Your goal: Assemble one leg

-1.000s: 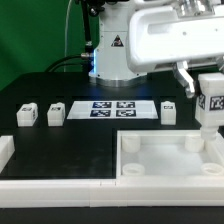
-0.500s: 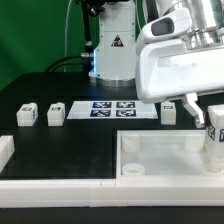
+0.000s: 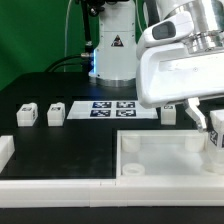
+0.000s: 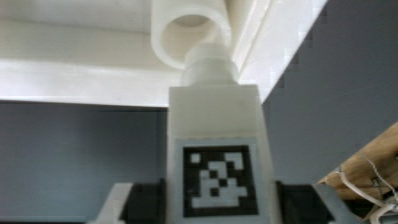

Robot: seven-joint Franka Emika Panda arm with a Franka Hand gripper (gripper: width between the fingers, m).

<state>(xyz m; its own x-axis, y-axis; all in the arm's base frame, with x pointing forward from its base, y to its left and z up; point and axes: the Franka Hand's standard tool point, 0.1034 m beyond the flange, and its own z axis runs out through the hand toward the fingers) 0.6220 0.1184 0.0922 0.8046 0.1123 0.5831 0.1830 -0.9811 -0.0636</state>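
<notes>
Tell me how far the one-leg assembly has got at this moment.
Done: one leg is off the table, gripped by the pincer. In hand: the wrist view shows its tip lined up at a round corner socket of the tray-like piece. Left: seating it; whether the tip has entered, I cannot tell. Three other legs lie loose on the table.
</notes>
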